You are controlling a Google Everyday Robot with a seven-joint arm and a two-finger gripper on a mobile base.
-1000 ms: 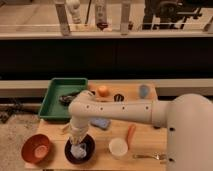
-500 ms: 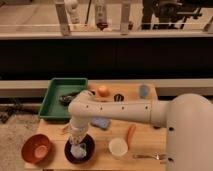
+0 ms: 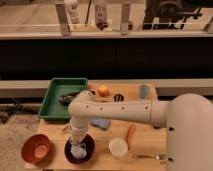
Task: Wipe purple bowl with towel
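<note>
The pincer (image 3: pixel 78 141) is held low inside the dark purple round bowl (image 3: pixel 80 149), at the near left of the pale wooden worktop (image 3: pixel 145 137); a small white towel (image 3: pixel 77 149) is pressed into the bowl under it; whether the pincer is open or closed cannot be told; the wiping is judged to be under way; lifting the towel out is left to do.

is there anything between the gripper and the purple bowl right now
Only the towel stands between them. The gripper is down inside the purple bowl at the table's front edge, with the pale towel under it against the bowl's inside. The orange bowl to one side and the white cup to the other stand clear.
</note>
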